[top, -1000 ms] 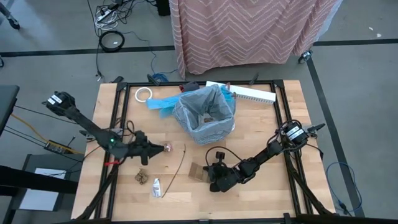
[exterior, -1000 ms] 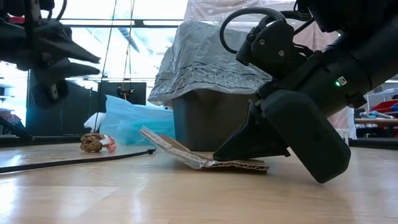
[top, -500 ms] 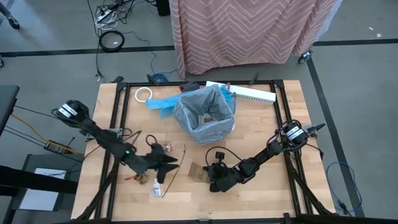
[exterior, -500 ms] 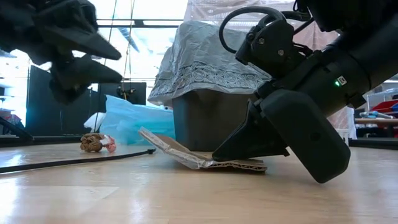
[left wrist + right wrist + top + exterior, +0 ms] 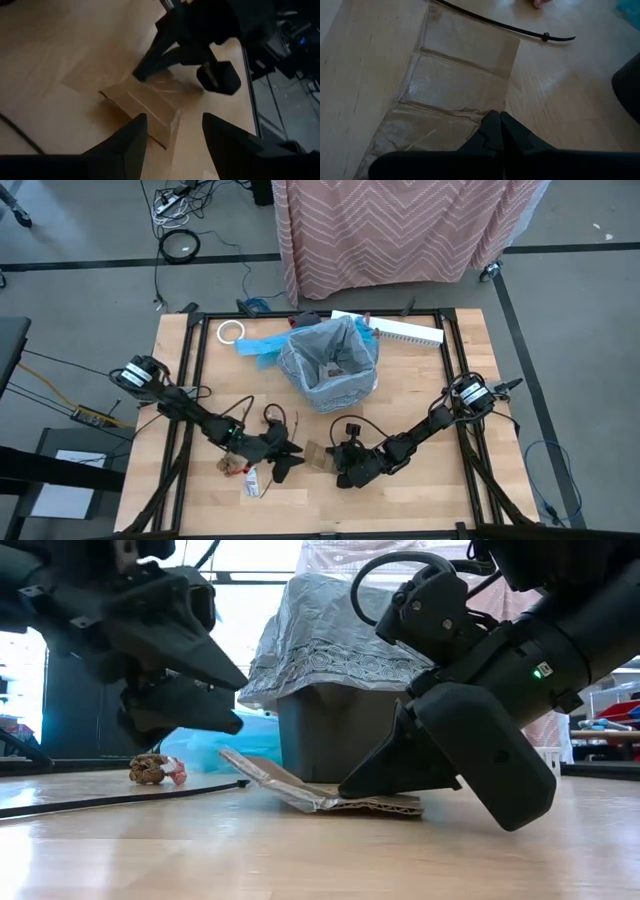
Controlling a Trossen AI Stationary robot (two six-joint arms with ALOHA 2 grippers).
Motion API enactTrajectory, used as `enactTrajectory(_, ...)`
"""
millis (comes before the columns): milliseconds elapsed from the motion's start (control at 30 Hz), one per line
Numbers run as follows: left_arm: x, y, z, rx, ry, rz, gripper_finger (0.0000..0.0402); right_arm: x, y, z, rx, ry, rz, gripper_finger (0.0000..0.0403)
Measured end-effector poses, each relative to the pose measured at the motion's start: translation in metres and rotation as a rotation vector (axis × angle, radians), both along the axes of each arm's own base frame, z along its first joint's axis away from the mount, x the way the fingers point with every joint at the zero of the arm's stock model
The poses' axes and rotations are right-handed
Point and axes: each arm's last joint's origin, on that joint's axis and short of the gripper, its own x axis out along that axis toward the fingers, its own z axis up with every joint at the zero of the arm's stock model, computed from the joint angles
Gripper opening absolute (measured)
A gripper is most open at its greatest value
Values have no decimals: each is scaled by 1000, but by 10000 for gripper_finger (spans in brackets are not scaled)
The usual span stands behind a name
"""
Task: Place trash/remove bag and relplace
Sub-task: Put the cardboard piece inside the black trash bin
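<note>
Left of bin (image 5: 330,375): tape roll (image 5: 231,331) and blue bag (image 5: 262,346) well behind, paper wad (image 5: 230,465) and white tube (image 5: 251,480) in front-left, thin stick (image 5: 290,442) nearer. Grey liner (image 5: 330,640) drapes bin rim, scraps inside. Left gripper (image 5: 172,132) hovers over cardboard square (image 5: 318,457) in front of bin, fingers half open, holding nothing. Right gripper (image 5: 350,788) closed, tip pressing cardboard's right edge, left edge tilted up off table. Step: picking up cardboard. Next, likely: left fingers straddle raised edge, close, carry to bin.
</note>
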Motion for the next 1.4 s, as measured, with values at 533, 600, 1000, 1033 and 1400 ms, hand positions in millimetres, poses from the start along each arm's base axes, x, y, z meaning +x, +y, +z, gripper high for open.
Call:
enactTrajectory(533, 13, 9, -21, -201, 58, 11, 200, 1, 1, 1, -9, -11, 16, 0)
enactTrajectory(600, 13, 9, -21, -222, 70, -12, 200, 1, 1, 1, -12, -10, 18, 0)
enactTrajectory(1000, 12, 9, -23, -266, 140, -57, 200, 2, 1, 2, -6, -17, 21, 0)
enactTrajectory(1033, 11, 9, -24, -270, 155, -68, 200, 2, 1, 2, -5, -18, 21, 0)
enactTrajectory(1400, 10, 10, -23, -313, 159, 11, 200, 2, 1, 2, -3, -21, 19, 0)
